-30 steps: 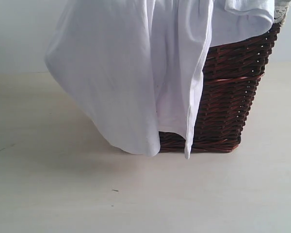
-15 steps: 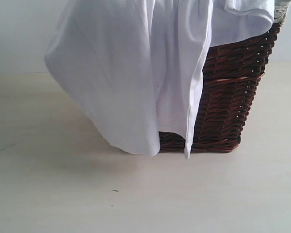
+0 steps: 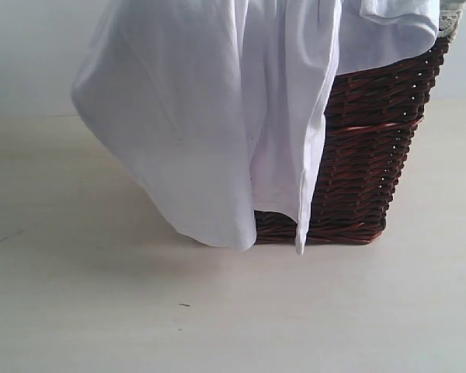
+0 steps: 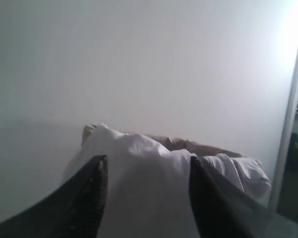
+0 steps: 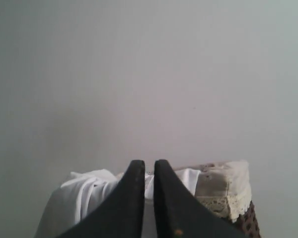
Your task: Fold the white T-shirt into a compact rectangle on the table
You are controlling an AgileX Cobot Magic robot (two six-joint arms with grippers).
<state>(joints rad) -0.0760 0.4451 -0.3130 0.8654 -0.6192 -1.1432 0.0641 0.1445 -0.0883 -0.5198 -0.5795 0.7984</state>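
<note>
The white T-shirt (image 3: pixel 202 140) hangs over the front and left side of a dark wicker basket (image 3: pixel 373 155), its hem reaching down to the beige table (image 3: pixel 217 318). No lettering shows on it. Neither gripper appears in the exterior view. In the left wrist view my left gripper (image 4: pixel 148 166) is open, its jaws wide apart, with the draped shirt (image 4: pixel 139 148) seen between and beyond them. My right gripper (image 5: pixel 149 162) is shut, only a thin slit between its fingers and nothing visibly pinched. Past it lies bunched shirt cloth (image 5: pixel 84 191) on the basket.
The basket stands on the right half of the table, with cream lace trim (image 5: pixel 223 186) along its rim. A plain pale wall is behind it. A vertical pale frame (image 4: pixel 288 129) runs along the edge of the left wrist view.
</note>
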